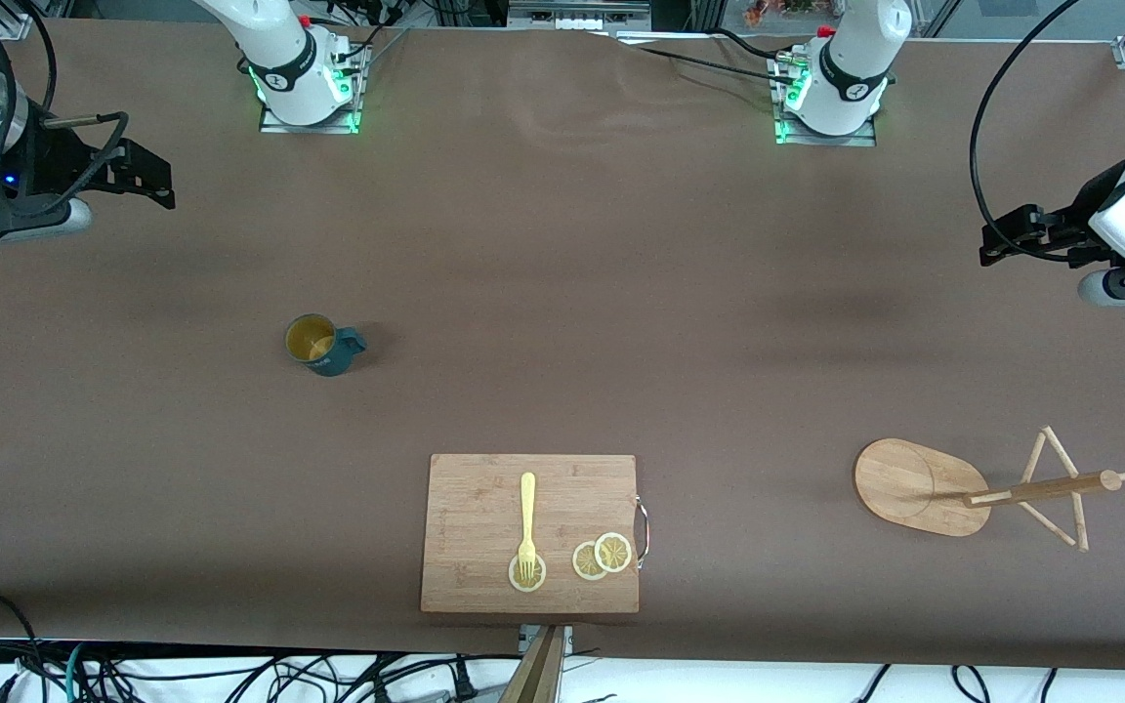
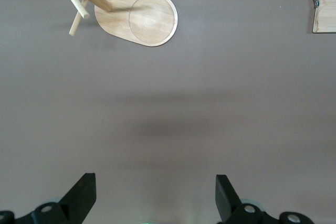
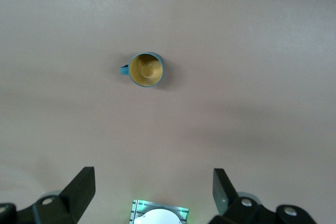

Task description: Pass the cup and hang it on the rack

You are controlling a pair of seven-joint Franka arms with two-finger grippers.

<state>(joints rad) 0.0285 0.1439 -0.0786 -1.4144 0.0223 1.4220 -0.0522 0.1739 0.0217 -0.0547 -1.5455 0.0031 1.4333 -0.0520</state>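
The cup (image 1: 321,345), a small dark teal mug with a tan inside, stands upright on the table toward the right arm's end, its handle pointing toward the left arm's end. In the right wrist view the cup (image 3: 146,70) lies well ahead of my right gripper (image 3: 153,177), which is open and holds nothing. My right gripper (image 1: 160,181) hovers at its own end of the table. The rack (image 1: 1012,485), a wooden mug tree on an oval base (image 2: 139,17), stands toward the left arm's end. My left gripper (image 1: 992,244) hangs open and empty (image 2: 156,182) over bare table.
A bamboo cutting board (image 1: 530,532) lies nearest the front camera, mid-table, with a yellow fork (image 1: 527,522) and lemon slices (image 1: 602,557) on it. Both arm bases (image 1: 309,78) stand along the table edge farthest from that camera.
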